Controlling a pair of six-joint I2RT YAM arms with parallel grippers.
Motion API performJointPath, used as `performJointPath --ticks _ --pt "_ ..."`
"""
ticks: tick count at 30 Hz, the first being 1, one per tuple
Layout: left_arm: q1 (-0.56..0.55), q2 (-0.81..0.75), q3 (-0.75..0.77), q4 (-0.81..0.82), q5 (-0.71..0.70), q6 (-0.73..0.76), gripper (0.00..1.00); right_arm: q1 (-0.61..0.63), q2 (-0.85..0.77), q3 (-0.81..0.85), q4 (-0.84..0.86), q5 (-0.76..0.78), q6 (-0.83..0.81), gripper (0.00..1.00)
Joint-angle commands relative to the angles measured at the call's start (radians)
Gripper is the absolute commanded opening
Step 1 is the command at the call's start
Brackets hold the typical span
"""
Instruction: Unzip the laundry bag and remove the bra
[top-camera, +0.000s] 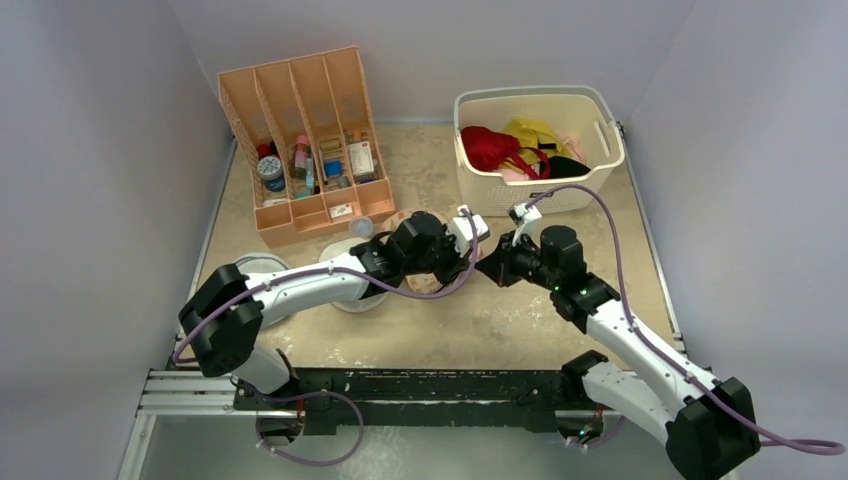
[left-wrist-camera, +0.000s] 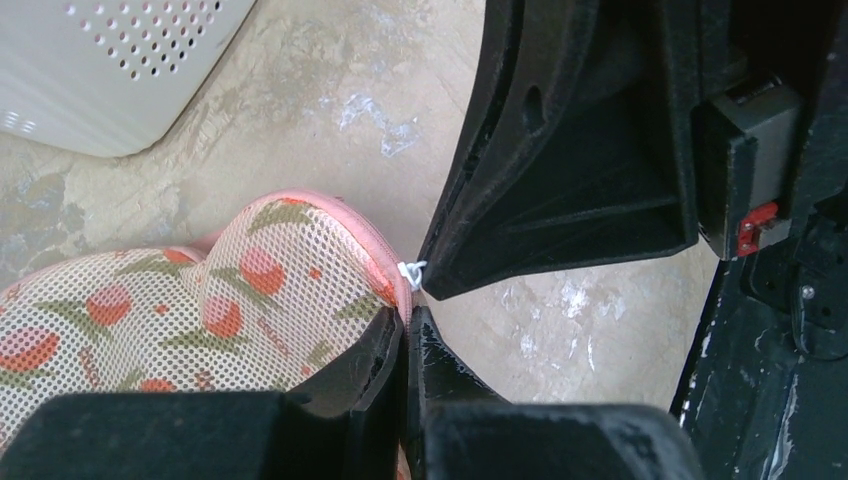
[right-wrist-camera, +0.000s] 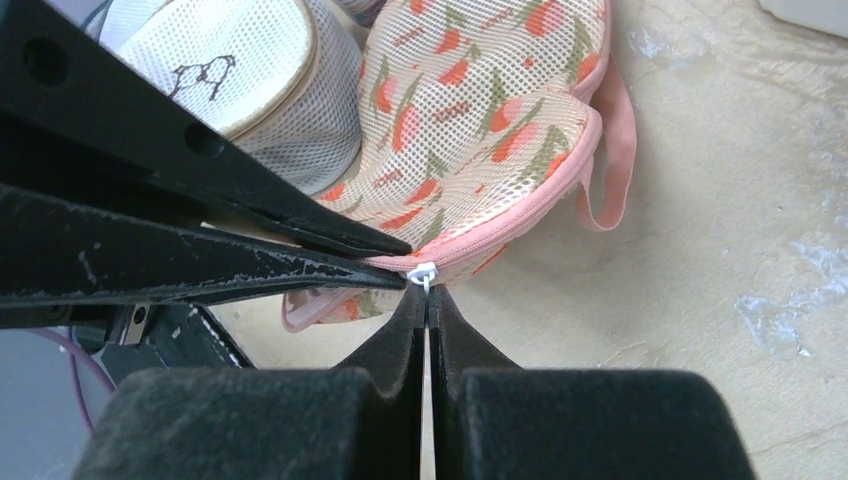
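Observation:
The laundry bag (right-wrist-camera: 470, 110) is a cream mesh case with red-orange flower print and a pink zip rim, held up over the table. It also shows in the left wrist view (left-wrist-camera: 200, 310), and in the top view (top-camera: 406, 218) it is mostly under the left arm. My left gripper (left-wrist-camera: 405, 318) is shut on the bag's pink rim, right beside the white zip pull (left-wrist-camera: 411, 272). My right gripper (right-wrist-camera: 427, 292) is shut on that zip pull (right-wrist-camera: 423, 272). Both grippers meet tip to tip at mid-table (top-camera: 487, 264). The zip looks closed. The bra is hidden.
A round white mesh bag with a bra drawing (right-wrist-camera: 230, 80) lies against the printed bag. A white basket (top-camera: 600, 150) with red and yellow garments stands at the back right, close behind the grippers. A peach organiser (top-camera: 305, 140) stands at the back left.

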Motion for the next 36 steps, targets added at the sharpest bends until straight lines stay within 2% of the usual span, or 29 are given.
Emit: performJointPath --ticks 1,6,11,18,24,31,36 --pt "-0.013 -0.054 0.058 -0.008 0.007 0.05 0.0 -0.001 0.012 0.015 0.007 0.113 0.055 0.0" --pt "-0.017 -0.076 0.054 -0.016 0.028 0.07 0.0 -0.009 0.058 0.034 0.002 0.2 0.059 0.0" --pt "-0.021 -0.101 0.044 -0.014 0.038 0.08 0.0 -0.044 0.17 0.053 0.034 0.221 0.031 0.0" --pt "-0.027 -0.123 0.035 -0.026 0.025 0.104 0.0 -0.112 0.245 0.071 0.121 0.127 0.0 0.0" --pt "-0.032 -0.123 0.038 -0.044 -0.044 0.121 0.01 -0.111 0.152 0.047 0.161 -0.031 -0.082 0.0" --pt "-0.032 -0.135 0.031 -0.05 -0.054 0.147 0.38 -0.11 0.082 0.005 0.167 -0.198 -0.072 0.0" --pt "-0.031 -0.187 -0.008 -0.005 0.007 0.149 0.45 -0.106 0.071 -0.011 0.163 -0.257 -0.064 0.0"
